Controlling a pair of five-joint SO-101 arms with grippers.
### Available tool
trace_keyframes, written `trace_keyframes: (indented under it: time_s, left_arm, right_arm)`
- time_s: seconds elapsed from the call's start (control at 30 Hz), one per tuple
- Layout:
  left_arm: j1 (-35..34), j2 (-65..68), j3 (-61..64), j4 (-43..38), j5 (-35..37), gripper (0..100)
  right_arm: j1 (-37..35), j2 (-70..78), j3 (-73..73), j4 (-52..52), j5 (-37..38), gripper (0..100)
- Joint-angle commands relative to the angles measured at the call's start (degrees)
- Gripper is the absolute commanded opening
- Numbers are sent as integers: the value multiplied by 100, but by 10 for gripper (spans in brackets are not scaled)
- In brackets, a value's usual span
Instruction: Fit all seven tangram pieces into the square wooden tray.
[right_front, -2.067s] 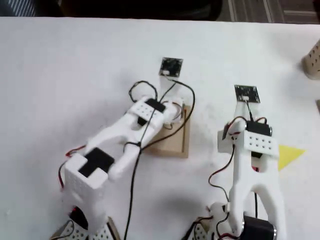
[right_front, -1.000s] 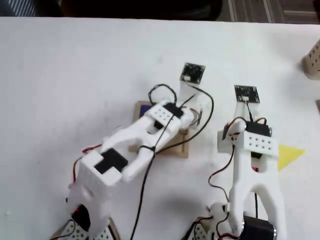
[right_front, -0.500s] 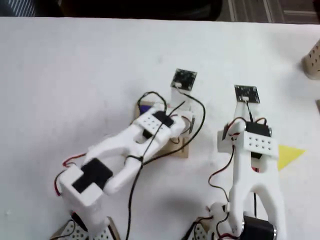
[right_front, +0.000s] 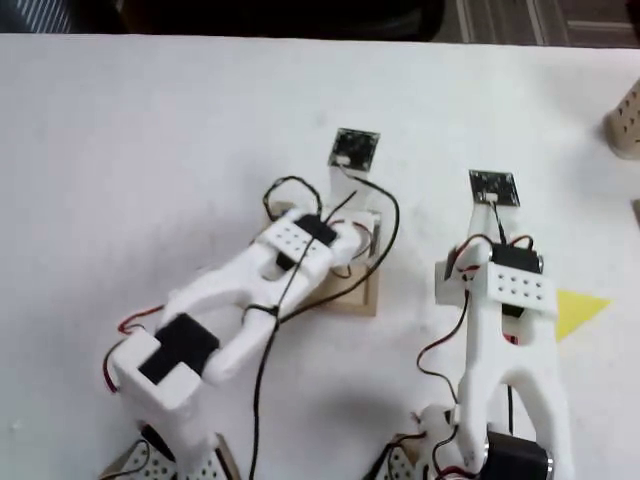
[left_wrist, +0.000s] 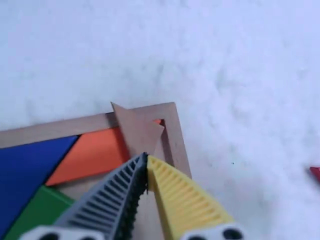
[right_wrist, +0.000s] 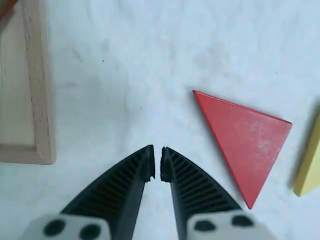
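White surface (left_wrist: 225, 60) bears the tray (left_wrist: 173, 137). The left gripper (left_wrist: 146, 159) jaws pinch a tan triangle (left_wrist: 135, 131) tilted at its corner, likely to snag the rim. The right gripper (right_wrist: 156, 165) jaws are closed and empty.

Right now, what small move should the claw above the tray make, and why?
Probably nudge the left claw inward: the tan wooden triangle it holds overlaps the rim of the square wooden tray beside the orange piece, so it cannot settle flat.
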Motion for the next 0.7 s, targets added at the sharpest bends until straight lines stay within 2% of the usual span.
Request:
trace_keyframes:
  time_s: [0.0,0.23,0.4,0.67]
  left_arm:
    - [-75,4,-229,-237,88,20]
    - [479,-418,-246,-290,35,21]
    - [514,-154,-308,-774,35,21]
    - [549,822,-1284,-334,-264,21]
  right_arm:
    - [48,-233,-26,-84,70,23]
    - [48,-233,-26,-84,70,23]
    - [48,-233,-26,-84,70,23]
    - [48,-233,-26,-84,70,23]
